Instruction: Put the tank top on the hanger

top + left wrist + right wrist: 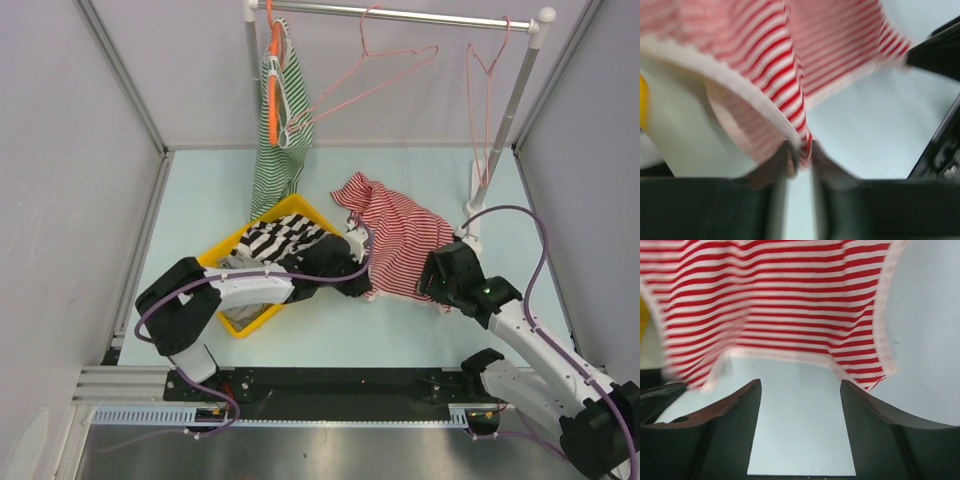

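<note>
1. Nearby, at the front of the table (320, 330), the right gripper (800, 385) stands wide with nothing between its fingers. A pale-trimmed edge of the tank top (400, 235) lies just beyond its tips.
2. Beside it, the left gripper (801, 152) is almost closed, its fingers opening and letting go of the striped cloth at the trimmed edge.
3. The tank top lies crumpled on the table between the two grippers, just beside the yellow basket (290, 207).
4. The step in hand looks like getting a new hold. The right gripper should probably close on a single layer of trim, well apart from the left gripper, so the cloth spreads when lifted.
5. Once both grippers hold the cloth, the arms would do best to rise evenly, so that it does not slip out.
6. Farthest back, the hanger (400, 52) hangs tilted on the rail (400, 13), well apart from the top. Another pink hanger (470, 100) hangs to its right. An opening in the top will need to be held open for the wire to pass through.
</note>
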`<state>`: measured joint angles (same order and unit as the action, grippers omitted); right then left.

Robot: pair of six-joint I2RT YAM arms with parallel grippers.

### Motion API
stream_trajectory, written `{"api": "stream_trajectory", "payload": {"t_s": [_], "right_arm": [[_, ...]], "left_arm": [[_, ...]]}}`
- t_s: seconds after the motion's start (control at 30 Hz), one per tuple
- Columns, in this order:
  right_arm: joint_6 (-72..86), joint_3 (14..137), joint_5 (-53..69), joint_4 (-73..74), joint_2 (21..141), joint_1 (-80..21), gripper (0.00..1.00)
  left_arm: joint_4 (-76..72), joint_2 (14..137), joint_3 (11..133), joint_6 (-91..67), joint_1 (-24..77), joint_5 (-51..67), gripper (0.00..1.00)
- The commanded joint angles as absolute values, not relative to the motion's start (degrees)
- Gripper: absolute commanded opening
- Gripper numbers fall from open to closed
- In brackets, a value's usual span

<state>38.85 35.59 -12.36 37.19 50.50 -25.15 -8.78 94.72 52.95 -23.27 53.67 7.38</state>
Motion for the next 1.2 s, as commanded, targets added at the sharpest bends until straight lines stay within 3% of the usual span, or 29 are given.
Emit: {"api": "stream_trajectory", "payload": {"t_s": [0.0,0.03,0.1,0.3,0.53,0.7,0.97,1.17], "right_arm": [[38.4,39.1,-17.4,40.0,45.3,-33.9,0.73],[38.8,40.1,-18.2,40.7,44.1,-35.2,0.76],[39.2,41.3,-19.2,43.3,41.7,-39.2,0.78],[36.4,49.3,-24.2,45.2,36.7,-48.8,0.79],[25.1,67.7,-35.3,45.2,49.6,-52.7,0.81],[12.7,87.0,-38.9,45.2,59.5,-47.2,0.88],[6.9,108.2,-18.3,45.3,70.8,-16.5,0.89],[8.6,112.2,-1.3,44.5,78.0,-6.1,0.88]], "left_arm": [[-7.4,93.9,49.9,-23.7,54.0,10.5,0.48],[-7.4,92.9,49.3,-23.9,54.0,10.1,0.70],[-7.3,91.4,48.4,-24.2,54.0,9.7,0.83],[-6.3,82.6,44.5,-24.2,54.0,6.4,0.96],[-2.8,71.6,41.6,-21.5,53.9,1.9,0.99],[-0.7,66.0,39.6,-20.1,51.8,0.1,0.99],[-0.8,59.6,35.2,-22.1,50.0,0.1,0.99],[-0.4,56.1,33.7,-22.9,49.7,-1.8,0.99]]}}
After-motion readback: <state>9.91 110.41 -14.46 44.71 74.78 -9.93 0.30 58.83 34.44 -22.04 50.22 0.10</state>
